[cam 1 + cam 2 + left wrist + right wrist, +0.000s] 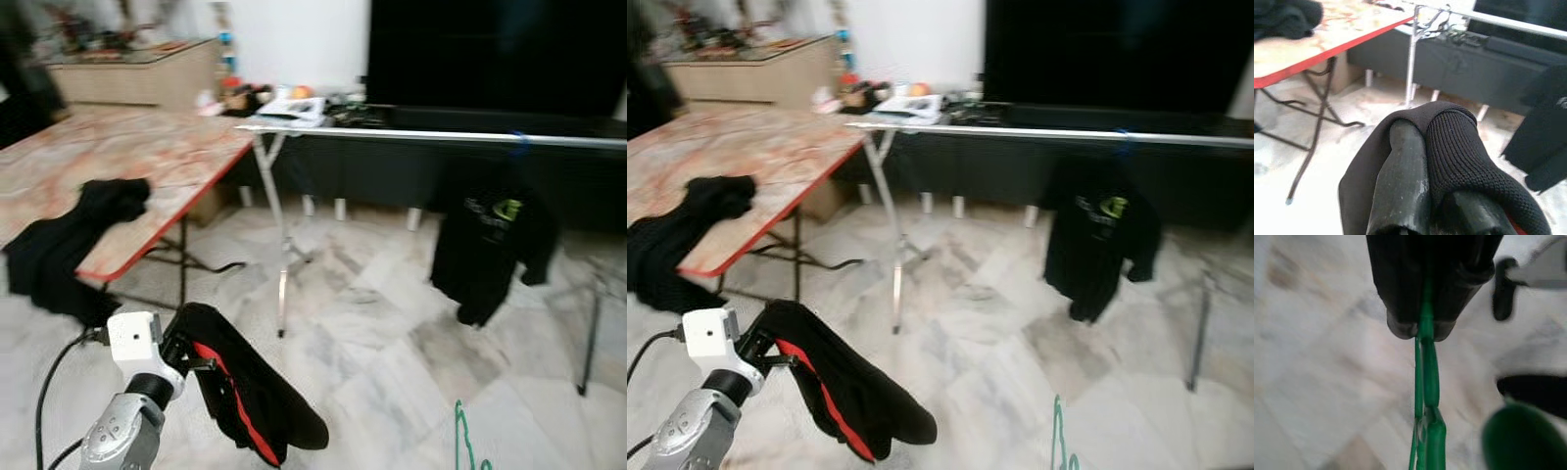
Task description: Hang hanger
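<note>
While my right gripper (1420, 330) was clamped on the green hanger (1426, 396) and left gripper (1422, 196) pinched the black garment (245, 392), the far rail (441, 135) was unreached, one garment already hung there.

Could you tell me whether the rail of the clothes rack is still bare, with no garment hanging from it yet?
No, a black hoodie with a green logo already hangs from the silver rail of the clothes rack.

Three black garments (495, 245) – one table (147, 157), one green hanger (1426, 382)
</note>
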Motion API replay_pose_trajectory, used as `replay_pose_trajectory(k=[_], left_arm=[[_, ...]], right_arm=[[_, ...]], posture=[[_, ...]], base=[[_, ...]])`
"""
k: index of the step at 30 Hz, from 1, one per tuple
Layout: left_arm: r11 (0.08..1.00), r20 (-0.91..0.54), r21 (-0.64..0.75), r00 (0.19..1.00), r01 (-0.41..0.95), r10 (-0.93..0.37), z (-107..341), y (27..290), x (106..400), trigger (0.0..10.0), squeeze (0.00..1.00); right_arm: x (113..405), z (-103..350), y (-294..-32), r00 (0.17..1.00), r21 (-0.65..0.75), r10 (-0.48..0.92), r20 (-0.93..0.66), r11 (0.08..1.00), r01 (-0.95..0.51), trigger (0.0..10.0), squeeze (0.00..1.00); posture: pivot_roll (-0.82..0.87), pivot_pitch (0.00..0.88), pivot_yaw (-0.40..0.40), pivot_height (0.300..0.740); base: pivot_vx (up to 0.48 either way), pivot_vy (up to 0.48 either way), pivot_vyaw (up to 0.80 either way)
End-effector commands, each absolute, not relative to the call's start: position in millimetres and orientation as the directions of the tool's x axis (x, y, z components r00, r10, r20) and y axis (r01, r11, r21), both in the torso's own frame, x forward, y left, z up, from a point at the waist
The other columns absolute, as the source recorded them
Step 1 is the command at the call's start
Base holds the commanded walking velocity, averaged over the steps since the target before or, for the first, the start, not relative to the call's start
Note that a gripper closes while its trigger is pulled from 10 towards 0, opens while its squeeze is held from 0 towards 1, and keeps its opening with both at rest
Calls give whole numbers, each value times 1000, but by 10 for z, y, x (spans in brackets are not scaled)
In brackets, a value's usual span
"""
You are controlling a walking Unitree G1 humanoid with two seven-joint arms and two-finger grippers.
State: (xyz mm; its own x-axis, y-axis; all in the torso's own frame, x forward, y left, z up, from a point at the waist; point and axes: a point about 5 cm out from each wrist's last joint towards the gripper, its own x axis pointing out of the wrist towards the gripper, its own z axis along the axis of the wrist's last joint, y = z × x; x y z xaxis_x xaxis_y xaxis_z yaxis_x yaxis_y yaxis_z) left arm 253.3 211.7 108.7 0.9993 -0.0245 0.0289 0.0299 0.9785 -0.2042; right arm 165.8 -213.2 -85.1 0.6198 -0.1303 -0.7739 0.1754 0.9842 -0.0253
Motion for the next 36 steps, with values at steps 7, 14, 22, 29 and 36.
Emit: replay_pose_trajectory(k=[7, 14, 22, 29, 36], left_arm=[[997, 79, -56, 996, 46, -41, 1205, 2171, 2597, 10000, 0], [999, 81, 11, 996, -32, 31, 1192, 2427, 2619, 10000, 0], [997, 77, -72, 997, 27, -22, 1138, 2255, 2638, 10000, 0], [995, 78, -93, 996, 41, -34, 1131, 2189, 2646, 10000, 0], [994, 77, -95, 996, 52, -44, 1140, 2164, 2644, 10000, 0]], right_arm=[[1566, -878, -2217, 588, -38, -158, -793, 977, 211, 10000, 0], [1611, -839, -2308, 595, -61, -171, -786, 978, 200, 10000, 0], [1647, -816, -2339, 603, -63, -174, -778, 977, 202, 10000, 0], [1645, -821, -2316, 606, -52, -167, -778, 978, 202, 10000, 0], [1611, -840, -2296, 600, -49, -161, -784, 979, 198, 10000, 0]], posture=[[105, 0, 28, 740], [102, 0, 7, 740], [99, 0, -7, 740], [99, 3, -3, 740], [105, 2, -2, 740]], base=[[0, 0, 0], [0, 0, 0], [0, 0, 0], [0, 182, 0], [0, 334, 0]])
